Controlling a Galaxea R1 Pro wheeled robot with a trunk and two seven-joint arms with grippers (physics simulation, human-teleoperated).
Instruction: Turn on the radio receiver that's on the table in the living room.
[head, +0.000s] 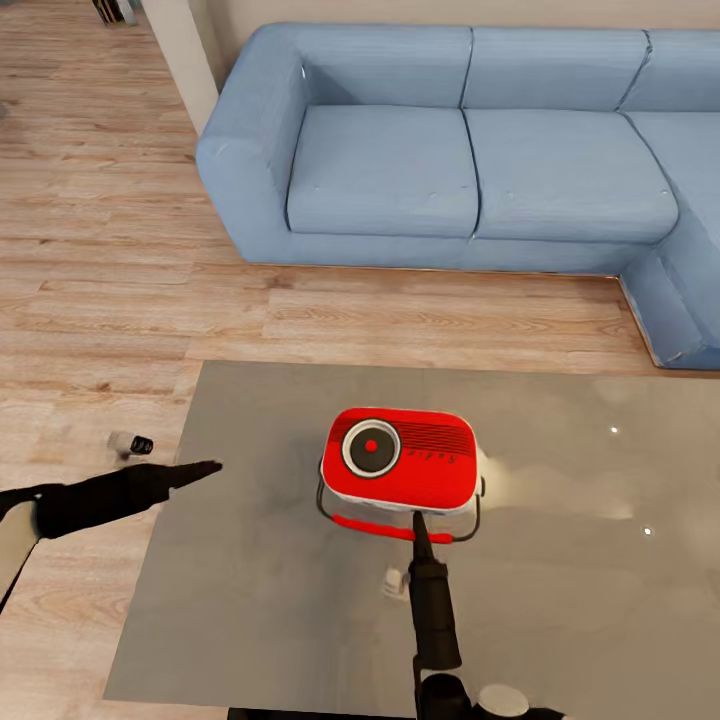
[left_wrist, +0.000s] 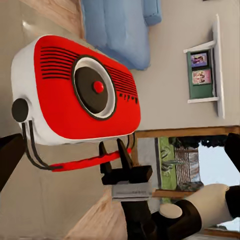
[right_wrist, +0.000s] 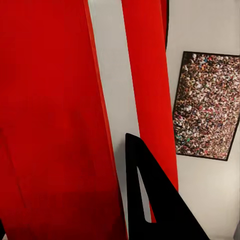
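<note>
The red radio receiver (head: 400, 460) is held up above the grey table (head: 250, 600) by my right gripper, near the table's middle, with its round dial facing up. Its thin handle with a red grip (head: 375, 527) points toward me. My right gripper (head: 418, 520) comes in from the near side, its tip at the handle and the radio's near edge. In the left wrist view its two fingers (left_wrist: 112, 150) stand slightly apart across the red grip, beside the radio receiver (left_wrist: 75, 90). A black finger (right_wrist: 150, 210) shows against the red body (right_wrist: 50, 125). My left gripper (head: 205, 467) hovers open at the table's left edge, pointing at the radio.
The blue L-shaped sofa (head: 450, 150) stands beyond the table across a strip of wood floor. The small dark-and-white object (head: 130, 443) left of the table is part of my left gripper. A framed crowd picture (right_wrist: 205, 105) and a wall shelf with photos (left_wrist: 202, 75) hang on the walls.
</note>
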